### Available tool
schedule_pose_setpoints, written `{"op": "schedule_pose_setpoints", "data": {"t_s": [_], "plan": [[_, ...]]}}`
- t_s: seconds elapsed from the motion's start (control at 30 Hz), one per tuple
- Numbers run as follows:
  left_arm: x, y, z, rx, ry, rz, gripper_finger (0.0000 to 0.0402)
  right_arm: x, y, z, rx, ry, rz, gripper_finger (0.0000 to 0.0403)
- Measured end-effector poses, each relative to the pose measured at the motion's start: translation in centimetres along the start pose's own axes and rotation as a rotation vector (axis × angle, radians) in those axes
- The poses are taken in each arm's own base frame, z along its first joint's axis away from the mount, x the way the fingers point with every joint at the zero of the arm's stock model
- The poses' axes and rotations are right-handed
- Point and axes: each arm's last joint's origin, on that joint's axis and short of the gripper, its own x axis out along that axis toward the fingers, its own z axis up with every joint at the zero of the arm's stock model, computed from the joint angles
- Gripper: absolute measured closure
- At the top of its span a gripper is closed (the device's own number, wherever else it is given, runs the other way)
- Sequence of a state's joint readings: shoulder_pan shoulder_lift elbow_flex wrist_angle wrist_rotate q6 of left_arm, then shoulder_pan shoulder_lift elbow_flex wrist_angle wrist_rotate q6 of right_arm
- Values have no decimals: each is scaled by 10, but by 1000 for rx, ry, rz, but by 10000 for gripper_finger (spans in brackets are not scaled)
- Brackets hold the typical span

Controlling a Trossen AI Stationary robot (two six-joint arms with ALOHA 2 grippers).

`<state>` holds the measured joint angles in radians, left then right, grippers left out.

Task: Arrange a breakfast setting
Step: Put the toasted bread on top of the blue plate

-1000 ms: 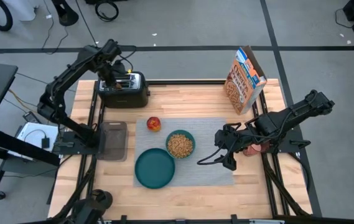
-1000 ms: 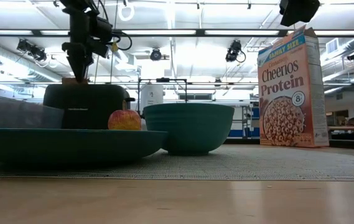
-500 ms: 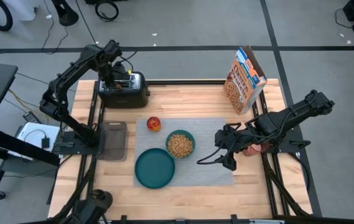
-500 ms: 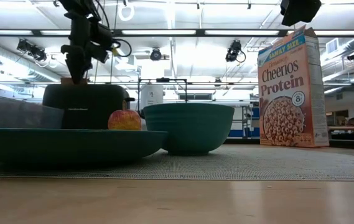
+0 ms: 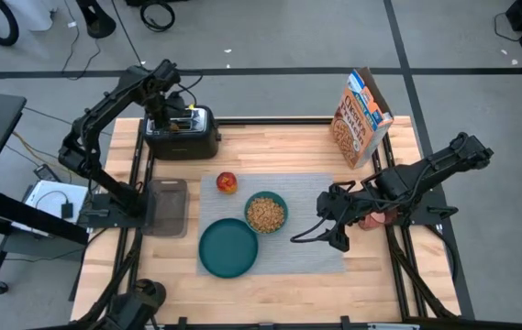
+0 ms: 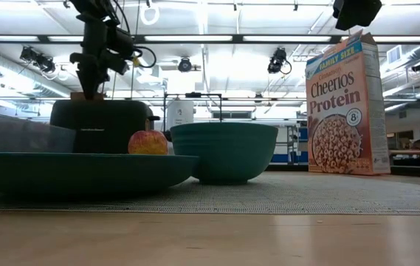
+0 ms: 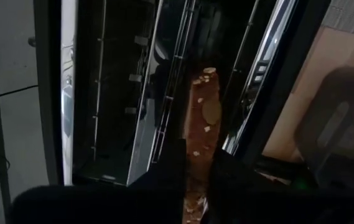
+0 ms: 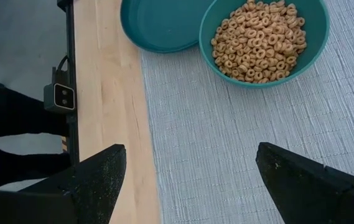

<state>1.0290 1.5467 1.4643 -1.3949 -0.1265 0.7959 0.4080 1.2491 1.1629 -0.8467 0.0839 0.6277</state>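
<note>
Left gripper [image 7: 196,177] fingers pinch the toast slice [image 7: 200,124] in the toaster [image 5: 183,133] slot; next, lift straight up toward the teal plate [image 5: 227,247]; right gripper [image 8: 189,180] waits wide open, empty.

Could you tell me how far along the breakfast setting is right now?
Done: placemat carries plate, cereal-filled bowl and apple. In hand: left gripper is shut on the toast slice in the toaster. Left: toast onto plate; right gripper waits open.
</note>
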Motion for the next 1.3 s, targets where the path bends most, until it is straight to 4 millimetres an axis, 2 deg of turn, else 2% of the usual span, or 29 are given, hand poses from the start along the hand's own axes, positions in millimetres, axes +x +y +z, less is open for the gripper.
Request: {"op": "schedule_pose_setpoints", "data": {"t_s": [0.13, 0.37, 0.57, 0.8, 0.97, 1.07, 1.17, 1.3], "plan": [[0, -2, 0, 4, 13, -6, 383, -6, -3, 1, 1, -19, 7, 41], [-14, -12, 0, 9, -15, 27, 370, -28, -13, 3, 23, -93, 27, 41], [-55, -23, -3, 4, -113, 115, 379, -38, -19, 4, 33, -139, 14, 41], [-123, -47, -14, -19, -293, 223, 375, -36, -20, 5, 18, -136, 6, 41], [-158, -79, -29, -75, -449, 195, 374, -36, -21, 5, 18, -142, -16, 41], [-171, -107, -39, -93, -599, 19, 374, -36, -21, 4, 7, -138, -26, 41], [-179, -136, -44, -120, -665, -166, 373, -36, -22, 4, 5, -142, -31, 41], [-176, -180, -36, -132, -604, -358, 373, -36, -20, 4, -16, -157, -48, 41]]}}
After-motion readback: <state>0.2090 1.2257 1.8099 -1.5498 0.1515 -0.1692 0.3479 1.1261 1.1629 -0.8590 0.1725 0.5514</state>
